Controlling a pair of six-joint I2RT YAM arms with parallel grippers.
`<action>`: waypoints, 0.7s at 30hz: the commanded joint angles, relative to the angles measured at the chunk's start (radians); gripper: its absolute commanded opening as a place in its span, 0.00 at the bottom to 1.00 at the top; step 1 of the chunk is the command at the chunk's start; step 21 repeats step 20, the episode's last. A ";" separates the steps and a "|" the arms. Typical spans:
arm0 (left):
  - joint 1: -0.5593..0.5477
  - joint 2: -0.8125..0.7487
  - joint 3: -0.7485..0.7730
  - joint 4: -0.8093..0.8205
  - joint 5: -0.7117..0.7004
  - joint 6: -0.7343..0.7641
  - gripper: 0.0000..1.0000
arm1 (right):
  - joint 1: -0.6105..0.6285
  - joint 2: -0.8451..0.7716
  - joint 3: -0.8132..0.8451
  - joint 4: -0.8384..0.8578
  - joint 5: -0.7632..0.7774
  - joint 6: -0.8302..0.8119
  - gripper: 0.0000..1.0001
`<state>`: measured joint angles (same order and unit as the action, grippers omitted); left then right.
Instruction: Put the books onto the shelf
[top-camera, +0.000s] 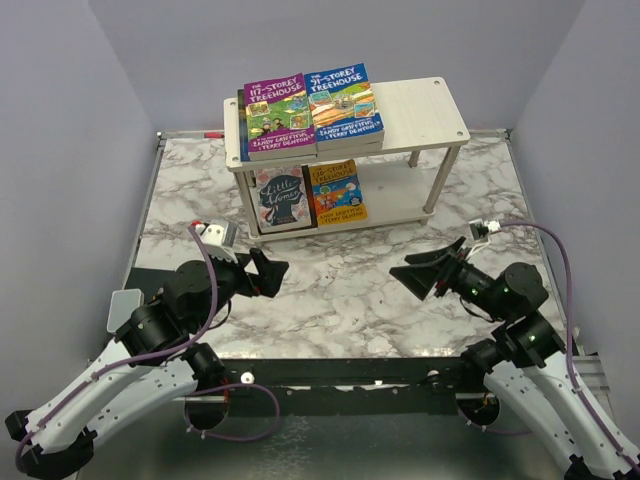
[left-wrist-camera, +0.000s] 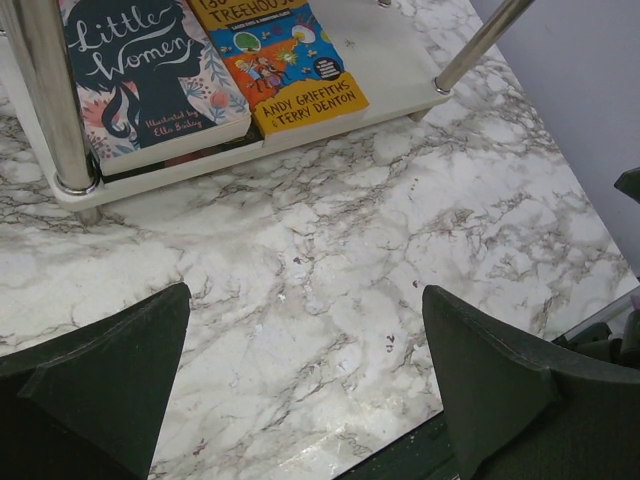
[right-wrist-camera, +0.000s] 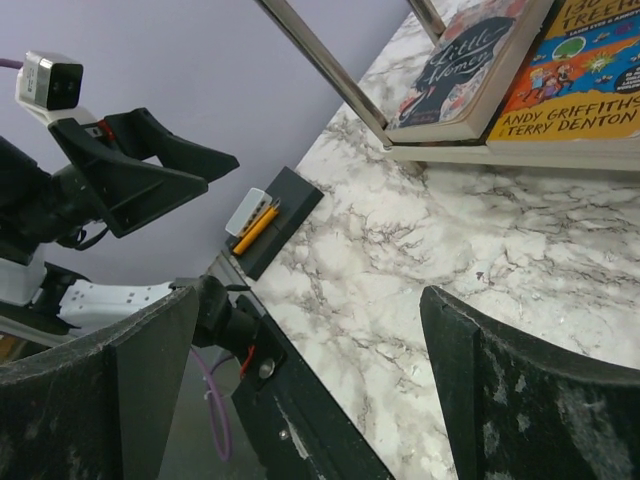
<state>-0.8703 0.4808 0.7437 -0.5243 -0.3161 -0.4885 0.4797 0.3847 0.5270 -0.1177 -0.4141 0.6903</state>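
A: Marble bench, purple walls. Claws?
B: Left claw and right claw both wide open, holding nothing.
A: Books?
B: Ahead of both claws, on the shelf. Purple book and blue book on the top tier, dark book and orange book on the lower.

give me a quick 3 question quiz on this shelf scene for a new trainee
1. True or false: the left pincer is holding a book.
2. Which cover lies on the lower tier of the shelf, beside the orange Treehouse book? A) Animal Farm B) Little Women C) a purple Treehouse cover
3. Fill in: seen from the top camera, the ____ end of the top tier holds no book.

Key
1. False: it stands open with nothing between its fingers.
2. B
3. right
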 joint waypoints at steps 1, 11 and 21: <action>0.007 -0.001 -0.017 0.014 -0.006 0.012 0.99 | 0.007 0.001 -0.012 -0.010 -0.029 0.040 0.96; 0.015 0.020 -0.014 0.014 0.003 0.013 0.99 | 0.006 0.027 -0.025 -0.003 -0.010 0.044 0.96; 0.054 0.024 -0.004 0.022 0.022 0.027 0.99 | 0.007 0.068 0.053 -0.065 -0.003 -0.008 0.96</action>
